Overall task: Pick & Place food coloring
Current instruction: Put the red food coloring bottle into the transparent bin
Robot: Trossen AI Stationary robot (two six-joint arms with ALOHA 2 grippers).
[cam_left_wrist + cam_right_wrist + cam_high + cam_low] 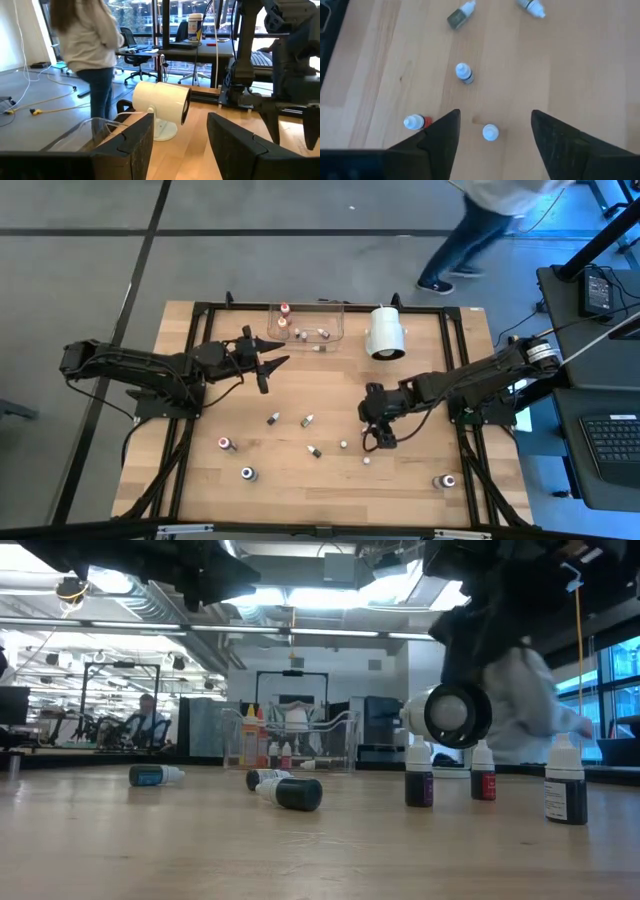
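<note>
White-capped food coloring bottle [490, 132] stands upright between the spread fingers of the right gripper [492, 137], lower centre; left gripper [180, 142], open and empty, waits far off.

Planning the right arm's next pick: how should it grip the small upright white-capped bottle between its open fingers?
Grip the small white-capped bottle around its body just under the cap, descending from above; it stands upright between the right gripper fingers.

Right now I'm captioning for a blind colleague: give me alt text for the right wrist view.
The right hand, open, hangs over the wooden table, an upright white-capped bottle between its fingers. Four more small bottles sit beyond, one red-banded near a finger.
</note>
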